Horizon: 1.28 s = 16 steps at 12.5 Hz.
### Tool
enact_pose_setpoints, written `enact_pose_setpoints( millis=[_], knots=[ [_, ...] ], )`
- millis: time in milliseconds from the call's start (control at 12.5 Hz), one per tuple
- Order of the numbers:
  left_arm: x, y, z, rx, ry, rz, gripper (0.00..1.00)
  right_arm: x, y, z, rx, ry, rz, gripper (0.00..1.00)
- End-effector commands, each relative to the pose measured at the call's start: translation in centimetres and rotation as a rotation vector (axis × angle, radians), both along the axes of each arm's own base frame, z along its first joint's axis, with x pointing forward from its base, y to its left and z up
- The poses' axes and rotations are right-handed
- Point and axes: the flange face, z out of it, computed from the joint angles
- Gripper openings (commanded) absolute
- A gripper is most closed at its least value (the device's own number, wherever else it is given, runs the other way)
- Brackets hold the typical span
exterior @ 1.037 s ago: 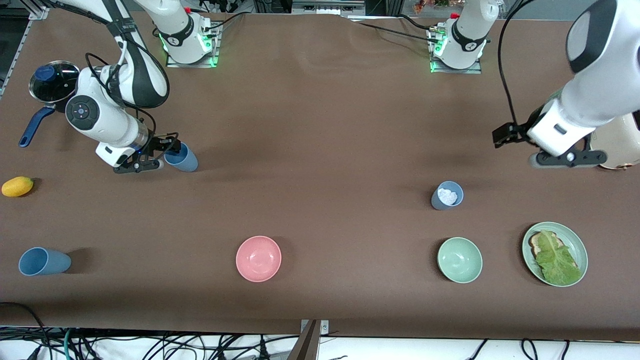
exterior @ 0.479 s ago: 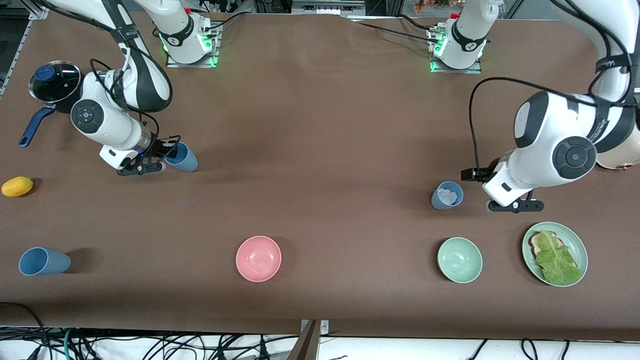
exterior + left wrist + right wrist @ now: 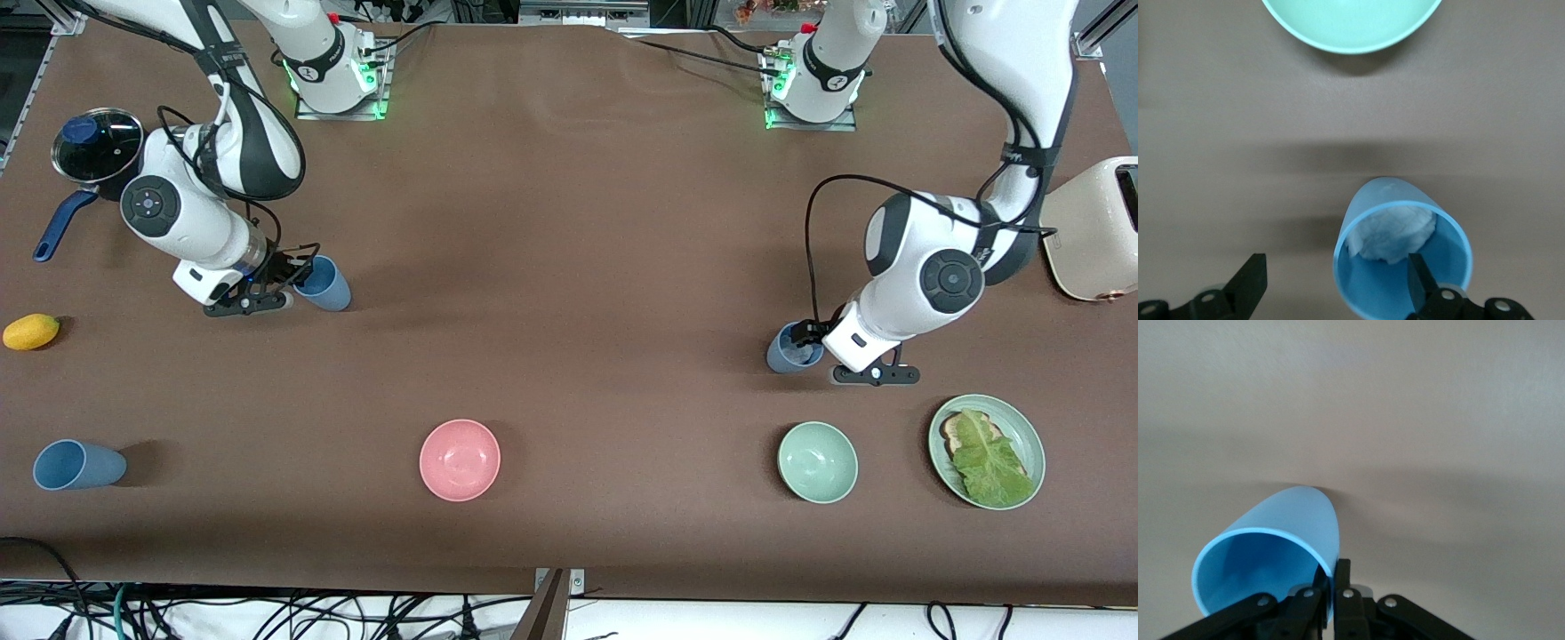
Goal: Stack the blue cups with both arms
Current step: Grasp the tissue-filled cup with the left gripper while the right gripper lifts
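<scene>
A mid-blue cup (image 3: 325,284) sits toward the right arm's end of the table. My right gripper (image 3: 298,272) is shut on its rim; in the right wrist view the cup (image 3: 1271,547) tilts, its wall pinched in the gripper (image 3: 1336,577). A greyer blue cup (image 3: 789,350) holding white crumpled stuff stands toward the left arm's end. My left gripper (image 3: 811,336) is open at its rim. In the left wrist view one finger (image 3: 1421,280) is inside that cup (image 3: 1401,260) and the other outside. A third blue cup (image 3: 76,465) is near the front edge.
A pink bowl (image 3: 460,460), a green bowl (image 3: 817,462) and a green plate (image 3: 1025,427) with lettuce lie near the front camera. A dark pot (image 3: 96,147) with a blue handle and a yellow fruit (image 3: 31,331) are at the right arm's end. A toaster (image 3: 1093,231) is at the left arm's end.
My left arm swung down from beside the toaster to the greyer blue cup and put one finger inside it. My right gripper and its cup barely moved.
</scene>
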Motion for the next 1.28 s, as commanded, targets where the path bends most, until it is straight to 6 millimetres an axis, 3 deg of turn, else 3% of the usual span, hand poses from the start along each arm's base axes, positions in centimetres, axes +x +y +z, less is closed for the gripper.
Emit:
enact_pose_setpoints(
  millis=[0,80,239,479,718,798,957,1037,1197],
  knots=[
    [-0.1,0.4,-0.3,-0.011,-0.008,0.002,0.09,3.0,5.2,2.6,-0.016,0.043,-0.043,0.0],
    [-0.1,0.0,-0.3,-0.011,-0.007,0.002,0.0,3.8,7.3,3.4,-0.027,0.052,-0.067,0.0],
    [-0.1,-0.2,-0.2,-0.011,-0.004,-0.009,0.0,4.4,11.4,4.7,-0.041,0.042,-0.119,0.0],
    [0.4,-1.3,0.8,-0.025,-0.011,-0.001,0.0,3.7,18.5,4.8,-0.015,0.044,-0.233,0.0],
    [0.3,-6.8,3.0,-0.052,-0.003,0.048,0.0,2.9,26.7,4.5,-0.026,0.021,-0.342,0.0],
    [0.2,-8.3,3.7,-0.058,0.002,0.069,0.0,2.6,28.4,4.4,-0.028,0.017,-0.363,0.0],
    [-0.7,-12.8,5.2,-0.078,0.016,0.131,0.0,2.5,28.9,4.3,-0.031,0.015,-0.356,0.0],
    [-1.5,-15.2,5.8,-0.091,0.019,0.161,0.0,3.1,27.6,4.6,-0.036,0.023,-0.314,0.0],
    [-2.7,-18.9,6.3,-0.112,0.033,0.21,0.0,5.8,22.7,7.0,-0.046,0.084,-0.222,0.0]
  ],
)
